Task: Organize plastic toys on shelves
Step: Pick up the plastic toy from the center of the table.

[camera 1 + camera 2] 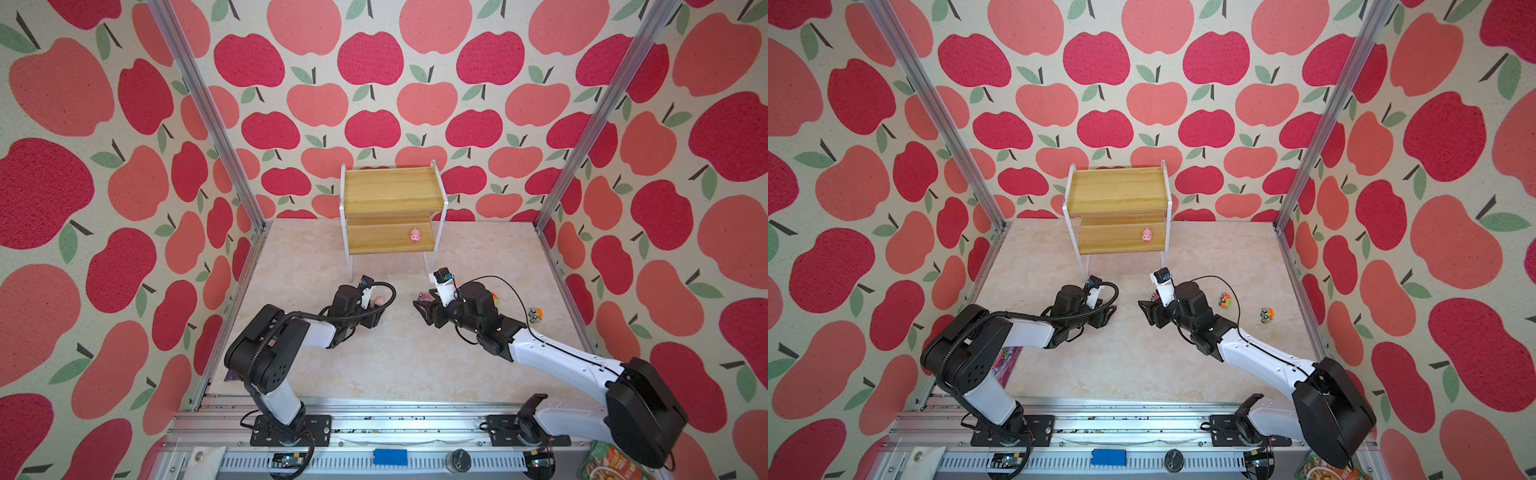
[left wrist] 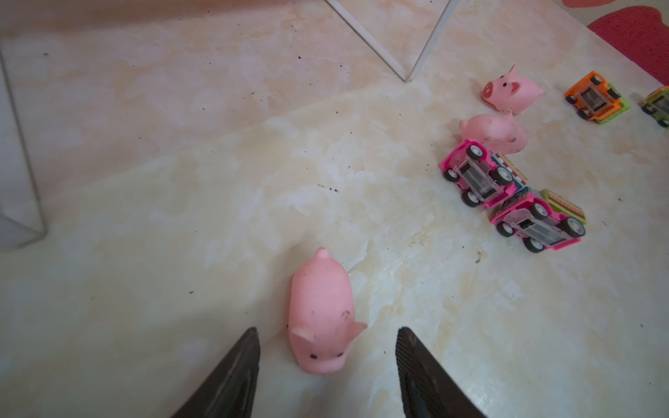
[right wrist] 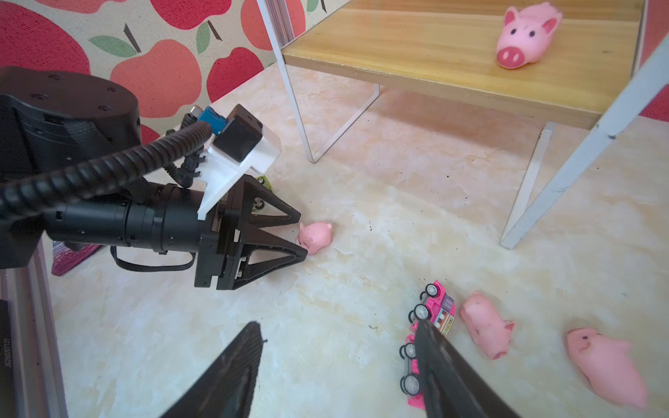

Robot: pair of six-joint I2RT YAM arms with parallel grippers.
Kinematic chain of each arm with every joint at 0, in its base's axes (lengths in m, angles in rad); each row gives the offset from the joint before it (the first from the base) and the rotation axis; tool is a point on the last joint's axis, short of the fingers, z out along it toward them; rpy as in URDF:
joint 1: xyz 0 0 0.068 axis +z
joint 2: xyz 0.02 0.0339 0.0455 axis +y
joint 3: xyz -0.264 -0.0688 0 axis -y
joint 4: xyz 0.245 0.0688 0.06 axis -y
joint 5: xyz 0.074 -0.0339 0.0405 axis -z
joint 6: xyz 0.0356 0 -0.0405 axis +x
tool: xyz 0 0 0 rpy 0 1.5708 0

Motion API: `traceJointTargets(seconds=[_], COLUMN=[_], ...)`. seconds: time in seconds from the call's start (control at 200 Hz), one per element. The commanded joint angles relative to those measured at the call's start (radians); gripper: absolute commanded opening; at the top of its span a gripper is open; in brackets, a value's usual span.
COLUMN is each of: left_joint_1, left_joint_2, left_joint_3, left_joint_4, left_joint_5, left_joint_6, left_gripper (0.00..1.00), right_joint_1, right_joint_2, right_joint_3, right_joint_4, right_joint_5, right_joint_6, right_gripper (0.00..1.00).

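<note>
My left gripper (image 2: pixel 327 331) spread round head of pig (image 2: pixel 318 289), not pinching yet; looks light/squishy imo, so grab mid-body across flanks.

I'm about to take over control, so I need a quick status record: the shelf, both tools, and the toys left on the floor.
rack: top board bare; shelved pig on lower board
left tool: open, fingers either side of nearest pig, not closed on it
right tool: open, empty, close to pink trucks lying on their sides
floor: two other pigs; orange-green truck
</note>
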Motion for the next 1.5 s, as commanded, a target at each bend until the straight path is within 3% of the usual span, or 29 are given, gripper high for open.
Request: traceJointTargets(seconds=[0.0, 0.3, 0.405, 0.565, 0.66, 1.061, 1.496], left_joint_1=[-0.003, -0.003, -0.009, -0.046, -0.06, -0.183, -0.197], left_joint_2=[0.037, 0.095, 0.107, 0.109, 0.074, -0.15, -0.098], left_joint_3=[0.027, 0.026, 0.032, 0.063, 0.059, 0.195, 0.487], left_joint_4=[0.047, 0.105, 0.125, 0.081, 0.067, -0.24, -0.432], left_joint_5=[0.022, -0.021, -0.028, -0.059, -0.095, -0.316, -0.446], left_joint_6=[0.028, 0.023, 0.018, 0.027, 0.006, -0.039, -0.127], left_gripper=[0.62, 0.53, 0.46, 0.25, 0.21, 0.22, 0.24], right_joint_1=[-0.016, -0.024, -0.024, -0.024, -0.025, -0.106, -0.191], right_joint_2=[-0.031, -0.038, -0.031, -0.04, -0.056, -0.138, -0.235], right_joint_3=[-0.016, -0.027, -0.026, -0.03, -0.039, -0.101, -0.203], right_joint_4=[-0.025, -0.022, -0.02, -0.02, -0.019, -0.048, 0.011], right_joint_5=[-0.015, 0.002, 0.011, 0.025, 0.043, 0.124, 0.084], right_joint_6=[-0.031, -0.034, -0.034, -0.036, -0.043, -0.025, -0.011], right_gripper=[0.7, 0.7, 0.7, 0.7, 0.7, 0.69, 0.69])
